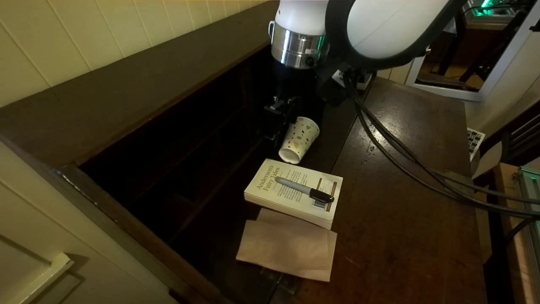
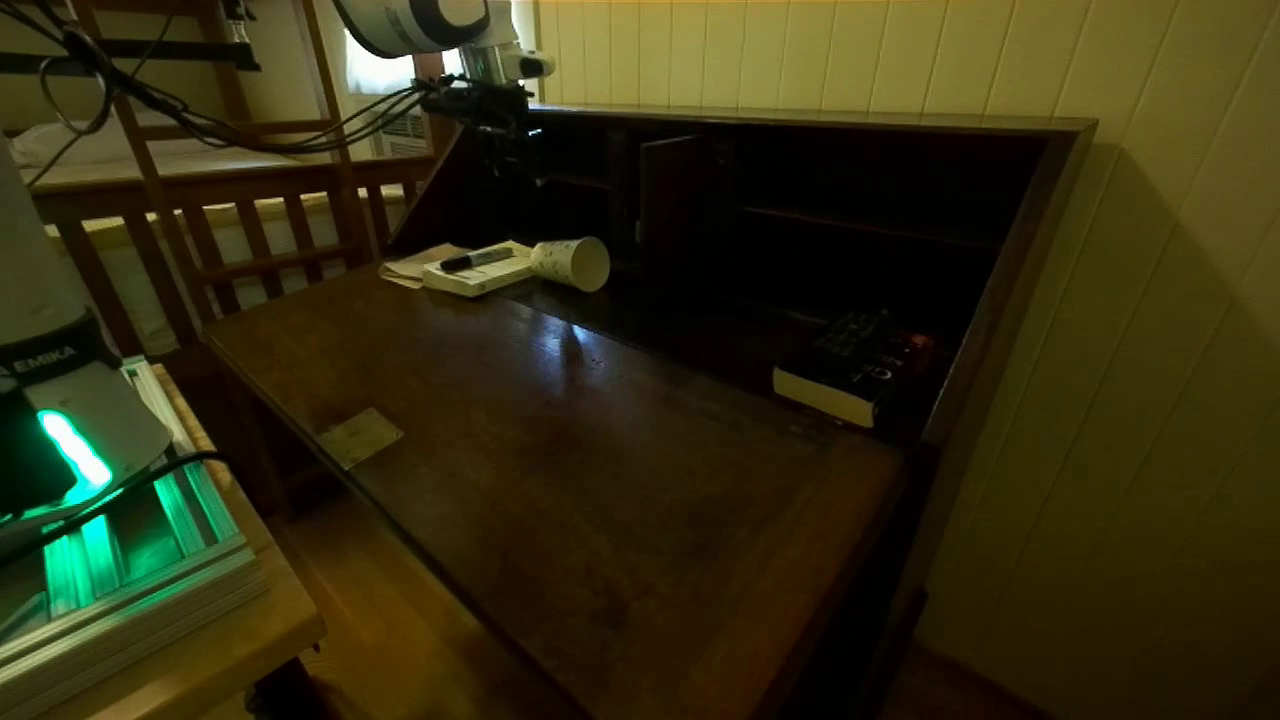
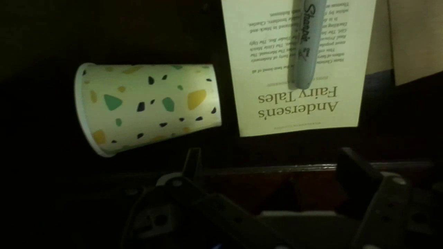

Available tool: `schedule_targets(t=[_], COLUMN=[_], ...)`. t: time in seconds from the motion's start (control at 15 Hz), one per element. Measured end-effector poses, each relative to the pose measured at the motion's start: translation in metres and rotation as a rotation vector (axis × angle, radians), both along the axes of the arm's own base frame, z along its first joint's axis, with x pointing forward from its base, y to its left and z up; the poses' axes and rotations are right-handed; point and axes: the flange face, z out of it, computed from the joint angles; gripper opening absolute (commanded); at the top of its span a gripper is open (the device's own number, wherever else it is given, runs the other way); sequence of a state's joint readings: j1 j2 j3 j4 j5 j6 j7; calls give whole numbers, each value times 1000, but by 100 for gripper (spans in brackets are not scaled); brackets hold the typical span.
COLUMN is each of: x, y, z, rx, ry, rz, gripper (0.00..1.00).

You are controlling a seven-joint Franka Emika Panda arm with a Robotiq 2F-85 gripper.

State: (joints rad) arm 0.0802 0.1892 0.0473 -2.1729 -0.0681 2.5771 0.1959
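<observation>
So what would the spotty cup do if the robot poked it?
The spotty cup would probably roll, because it's round and lying on its side. It'd likely curve as it rolled, since one end is narrower than the other. It looks papery, so it's probably light and might dent if squeezed.

Speckled cup [image 1: 299, 140] on side, near book [image 1: 287, 199]; marker [image 1: 301, 188] atop.

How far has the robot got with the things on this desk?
Done: the claw looks ready, open above the desk, near the cup. In hand: nothing; its grip is empty. Left: probably any grasping, since the cup lies loose on its side and the marker rests on the book.
</observation>
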Motion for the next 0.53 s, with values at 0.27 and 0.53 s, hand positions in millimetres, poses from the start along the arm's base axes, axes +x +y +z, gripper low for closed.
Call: schedule_targets(t=[0.27, 0.53], x=[-2, -9], y=[-43, -80], z=[4, -12], rx=[34, 101], ry=[-21, -20], rz=[-102, -214], gripper=[100, 100])
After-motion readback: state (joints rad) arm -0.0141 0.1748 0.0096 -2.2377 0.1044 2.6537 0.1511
